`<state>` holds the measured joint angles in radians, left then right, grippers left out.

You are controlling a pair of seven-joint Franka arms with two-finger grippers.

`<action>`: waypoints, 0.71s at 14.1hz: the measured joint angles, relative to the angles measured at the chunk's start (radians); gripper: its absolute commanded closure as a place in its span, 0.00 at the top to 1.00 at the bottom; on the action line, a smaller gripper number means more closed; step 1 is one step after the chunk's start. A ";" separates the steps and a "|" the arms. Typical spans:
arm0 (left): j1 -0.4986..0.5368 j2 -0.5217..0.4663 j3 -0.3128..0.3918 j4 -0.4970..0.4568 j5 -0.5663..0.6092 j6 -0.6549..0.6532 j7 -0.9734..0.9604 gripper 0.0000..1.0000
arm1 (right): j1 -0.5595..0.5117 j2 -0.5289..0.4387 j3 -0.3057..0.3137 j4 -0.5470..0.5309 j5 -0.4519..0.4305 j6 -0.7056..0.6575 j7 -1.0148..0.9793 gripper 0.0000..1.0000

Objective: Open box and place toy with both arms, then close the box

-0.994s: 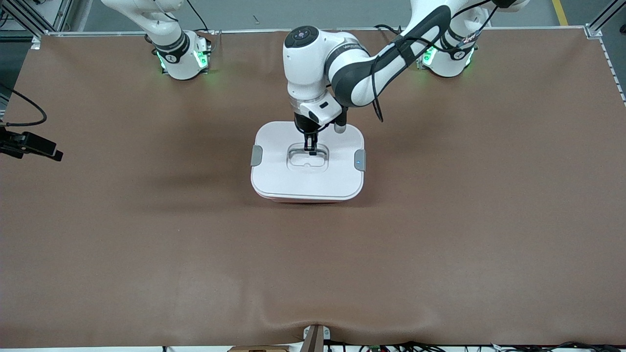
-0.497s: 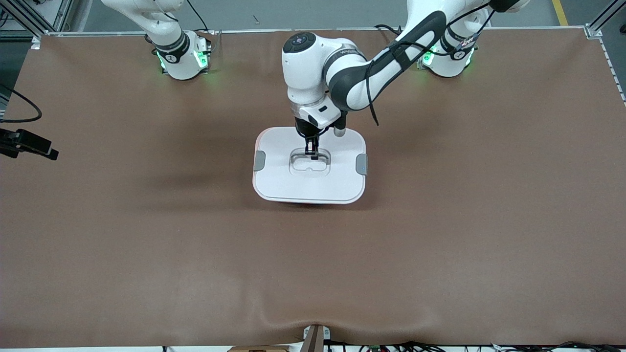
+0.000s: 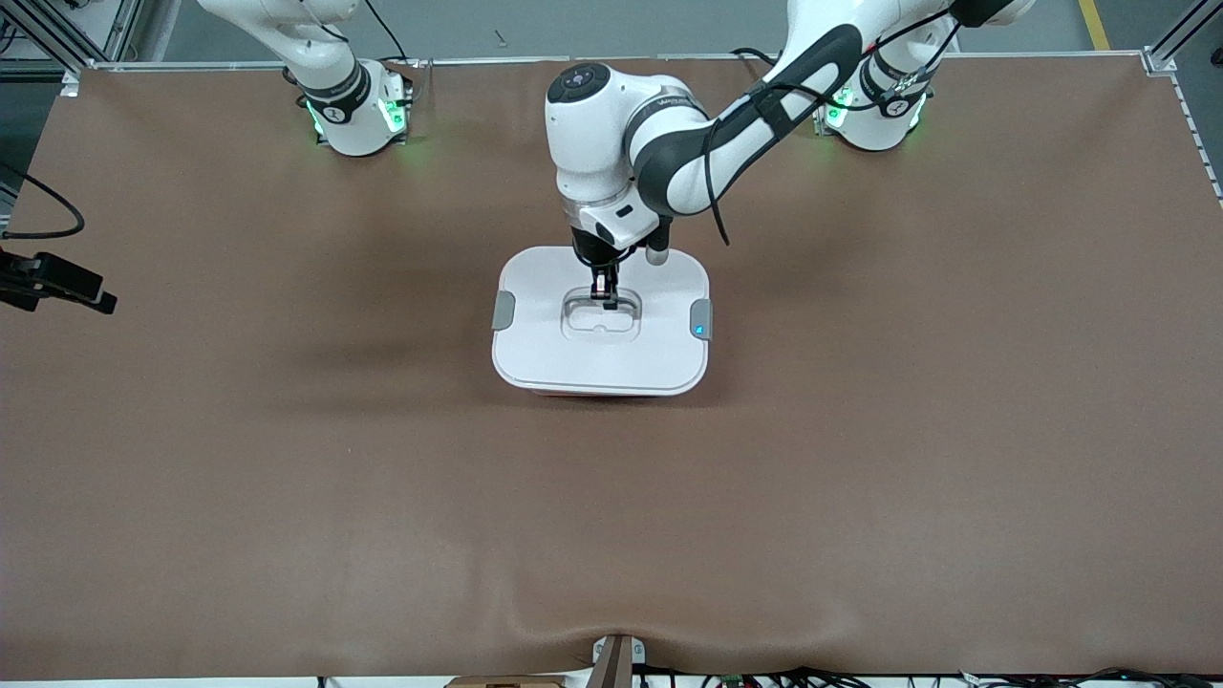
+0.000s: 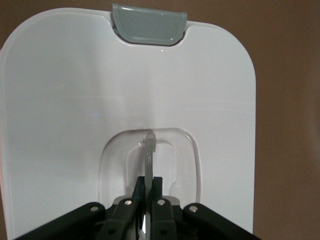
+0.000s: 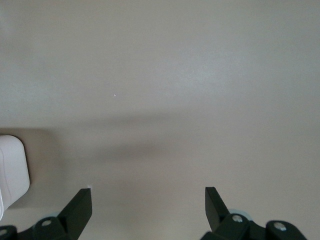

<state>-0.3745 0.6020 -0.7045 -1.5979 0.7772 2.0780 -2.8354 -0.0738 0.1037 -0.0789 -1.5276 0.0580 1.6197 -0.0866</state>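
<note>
**Left claw pinches the lid handle**

We see the box [image 3: 602, 325] at mid-table, white lid [image 4: 125, 110] on. The left gripper [image 3: 602, 294] is clamped tight on the clear handle [image 4: 149, 150], a grip only its wrist view shows plainly. The right gripper [image 5: 148, 205], fingers spread wide and empty, waits off toward the right arm's end; the front view also shows its fingers, at the far left edge.

A brown table [image 3: 287, 459] fills most of the front view, its covering rippled into a shallow bulge at the edge nearest the front camera. At that edge sits a small metal bracket [image 3: 616, 657] (with a run of dark cables [image 3: 783, 678] beside it), and aluminium frame posts [image 3: 1175, 43] stand at the table's corners by the bases.
</note>
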 measured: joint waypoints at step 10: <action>-0.017 0.009 0.009 -0.004 0.018 0.000 -0.007 0.00 | 0.002 0.011 0.000 0.024 -0.036 0.004 -0.005 1.00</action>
<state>-0.3914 0.6106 -0.6954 -1.6023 0.7954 2.0779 -2.8427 -0.0719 0.1150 -0.0787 -1.5034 0.0218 1.6240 -0.0913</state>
